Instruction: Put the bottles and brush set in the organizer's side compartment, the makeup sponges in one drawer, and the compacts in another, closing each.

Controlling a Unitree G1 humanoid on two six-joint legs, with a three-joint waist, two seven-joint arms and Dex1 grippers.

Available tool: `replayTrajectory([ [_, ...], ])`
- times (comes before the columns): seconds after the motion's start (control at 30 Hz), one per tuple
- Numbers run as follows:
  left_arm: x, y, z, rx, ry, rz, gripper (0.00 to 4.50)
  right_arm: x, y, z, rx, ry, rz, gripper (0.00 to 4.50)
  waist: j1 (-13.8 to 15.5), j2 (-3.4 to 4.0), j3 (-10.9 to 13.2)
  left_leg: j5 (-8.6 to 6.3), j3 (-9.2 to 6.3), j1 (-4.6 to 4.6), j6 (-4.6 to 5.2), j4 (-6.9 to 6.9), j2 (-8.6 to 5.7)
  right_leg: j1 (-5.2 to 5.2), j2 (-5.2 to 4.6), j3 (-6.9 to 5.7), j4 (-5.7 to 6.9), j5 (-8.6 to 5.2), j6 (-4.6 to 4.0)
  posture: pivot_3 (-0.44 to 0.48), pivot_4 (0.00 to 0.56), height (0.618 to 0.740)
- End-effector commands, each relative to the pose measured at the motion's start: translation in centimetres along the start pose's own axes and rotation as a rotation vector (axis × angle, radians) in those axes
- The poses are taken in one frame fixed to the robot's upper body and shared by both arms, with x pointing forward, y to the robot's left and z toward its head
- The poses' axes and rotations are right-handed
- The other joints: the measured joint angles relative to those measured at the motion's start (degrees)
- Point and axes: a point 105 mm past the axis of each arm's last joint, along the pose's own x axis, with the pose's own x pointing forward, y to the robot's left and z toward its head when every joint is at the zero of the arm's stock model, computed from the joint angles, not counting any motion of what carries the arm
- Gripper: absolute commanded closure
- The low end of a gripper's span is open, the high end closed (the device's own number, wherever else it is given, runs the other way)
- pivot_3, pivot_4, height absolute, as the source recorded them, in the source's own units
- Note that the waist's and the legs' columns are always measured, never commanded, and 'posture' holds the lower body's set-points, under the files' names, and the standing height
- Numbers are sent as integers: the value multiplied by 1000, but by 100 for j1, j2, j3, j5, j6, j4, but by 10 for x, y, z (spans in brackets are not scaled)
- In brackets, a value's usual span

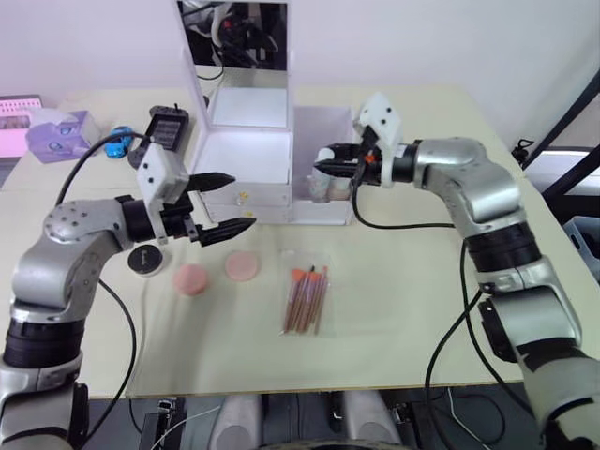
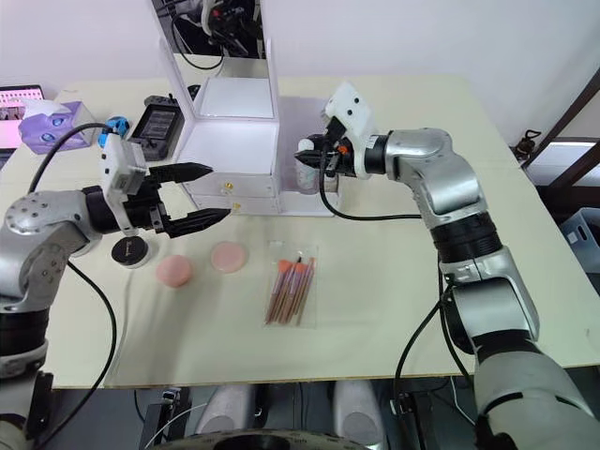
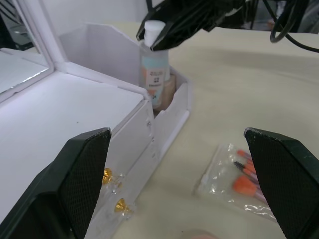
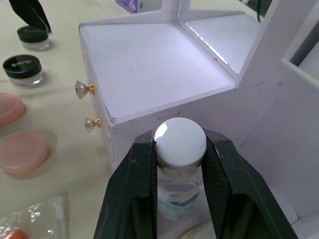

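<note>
Right gripper [image 4: 179, 164] clamps round bottle [image 4: 178, 199] inside organizer [image 1: 253, 159] side compartment [image 1: 323, 155]. Left gripper [image 1: 225, 204] spread wide before two drawers. Two sponges [image 1: 190, 278], one brush set [image 1: 306, 298] on open table [image 1: 394, 319] in front.

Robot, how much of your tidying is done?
Done: the beige bottle looks already in the side compartment. In hand: the right gripper holds the clear bottle by its cap, standing it in that compartment. Left: the brush set, both sponges and the compacts lie on the table, and both drawers are shut. The left gripper is open, empty.
</note>
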Motion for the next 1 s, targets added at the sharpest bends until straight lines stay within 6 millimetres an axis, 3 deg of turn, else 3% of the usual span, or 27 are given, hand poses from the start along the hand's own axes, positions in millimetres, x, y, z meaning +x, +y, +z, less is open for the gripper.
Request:
replayTrajectory([
  [0.03,-7,-1,13,37,-26,28,0,5,-5,17,-69,-34,8,3762,-4,0,0,0,0,0,0,0,0,1,0,0,0,0,0,0,150,740],
  [0.27,-7,-2,13,34,-25,39,0,17,-5,8,-33,-10,49,3762,-2,1,0,0,0,0,-1,1,0,1,0,0,0,1,-1,0,150,740],
  [0.53,-5,0,8,47,-9,37,0,15,-3,13,-48,-17,76,17,-5,3,2,0,0,1,-1,1,0,1,1,0,2,1,0,0,150,740],
  [0.7,-4,5,8,52,-28,47,0,-8,-2,28,-58,-92,79,17,21,5,3,0,0,0,-1,1,0,1,1,0,1,1,0,0,150,740],
  [0.8,-12,16,9,51,-46,81,0,-35,-4,40,-47,-159,65,17,28,5,3,0,1,-2,-1,1,-1,2,0,0,-1,1,0,0,150,740],
  [1.0,-61,57,-12,33,-23,249,0,-107,-15,21,-17,-203,-77,17,17,3,2,0,1,2,0,0,0,4,0,-3,-2,0,-1,0,150,740],
])
